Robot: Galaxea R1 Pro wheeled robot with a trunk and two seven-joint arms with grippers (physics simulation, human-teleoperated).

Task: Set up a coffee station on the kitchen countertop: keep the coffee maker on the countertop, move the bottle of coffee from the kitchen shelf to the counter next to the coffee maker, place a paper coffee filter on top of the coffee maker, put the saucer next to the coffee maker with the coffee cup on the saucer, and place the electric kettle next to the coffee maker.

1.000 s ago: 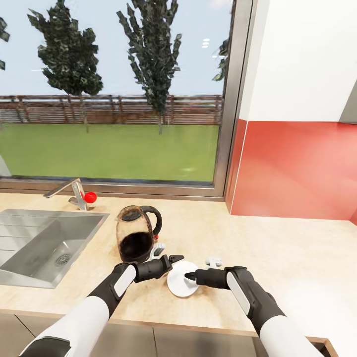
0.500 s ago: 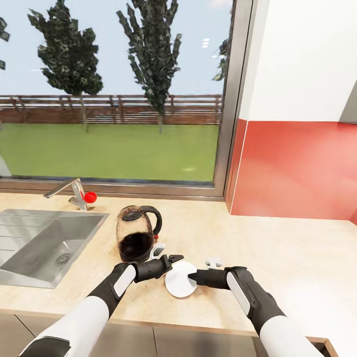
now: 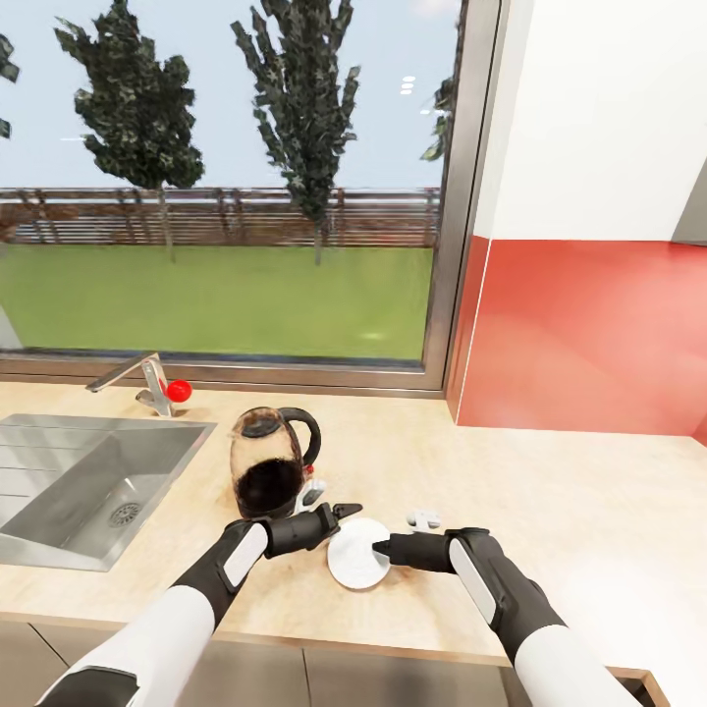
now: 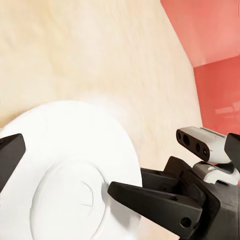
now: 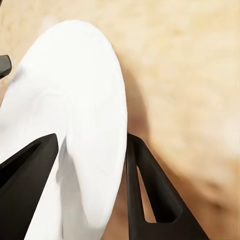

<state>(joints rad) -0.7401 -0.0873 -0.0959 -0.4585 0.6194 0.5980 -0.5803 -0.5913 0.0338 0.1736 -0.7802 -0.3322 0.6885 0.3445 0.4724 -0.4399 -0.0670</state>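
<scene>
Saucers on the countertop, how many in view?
1. The white saucer sits near the countertop's front edge, just right of the electric kettle, with its rim between the right end effector's fingers. Others may lie out of frame.

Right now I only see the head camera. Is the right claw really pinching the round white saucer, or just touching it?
Observer: Pinching. In the right wrist view the round white saucer has its rim between the two black fingers of the right claw.
Operator: Is the plate flat on the wooden counter?
Observer: No, it looks tipped up on edge there, with the pale wooden countertop behind it.
Operator: What about the other claw?
Observer: The left wrist view shows one left finger beside the saucer's rim, claw spread wide, not gripping.
Operator: Anything else in there?
Observer: Yes, the right claw's finger lies across the saucer's face.
</scene>
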